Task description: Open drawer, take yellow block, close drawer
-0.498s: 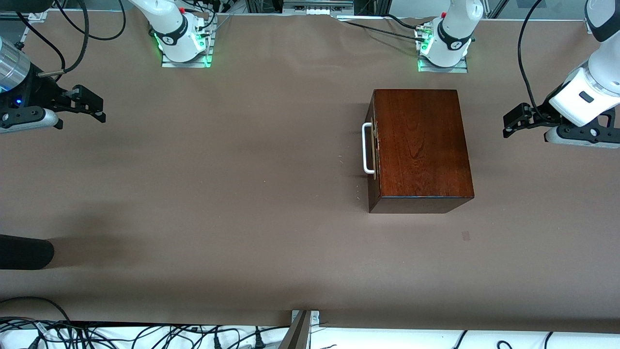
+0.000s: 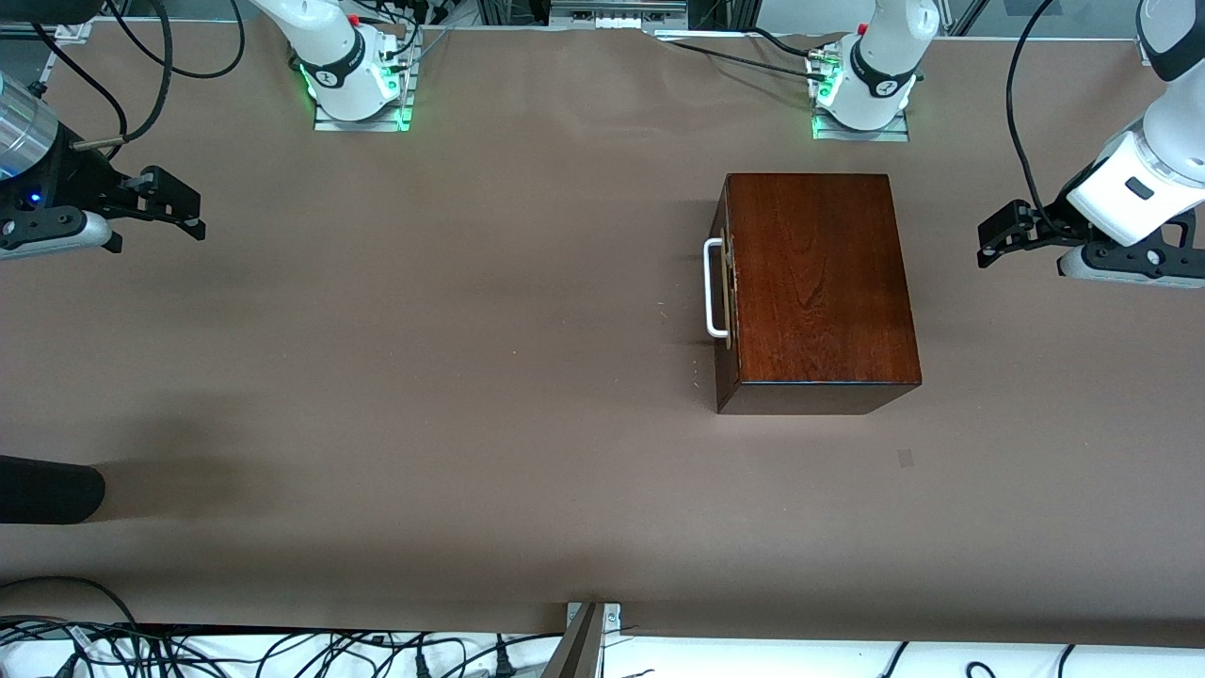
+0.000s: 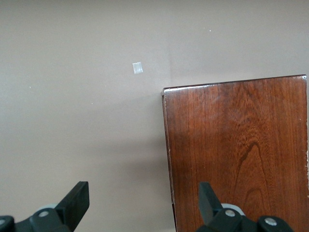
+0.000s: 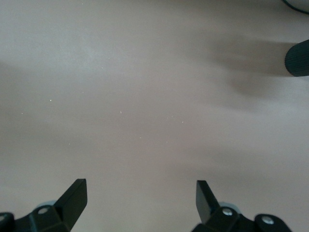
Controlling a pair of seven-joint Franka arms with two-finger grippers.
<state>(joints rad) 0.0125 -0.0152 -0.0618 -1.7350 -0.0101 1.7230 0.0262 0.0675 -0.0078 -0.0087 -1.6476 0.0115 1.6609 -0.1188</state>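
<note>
Front view: glossy mahogany-coloured rectangular wooden box (image 2: 817, 287) sat on brown desk (image 2: 424, 377), toward left arm's end; drawer (image 2: 727, 282) shut, white U-shaped bar handle (image 2: 713, 287) facing right arm's end. Left tool (image 2: 998, 235) hung released above desk beside box. Right tool (image 2: 184, 205) hung released above bare desk. No yellow block seen.
</note>
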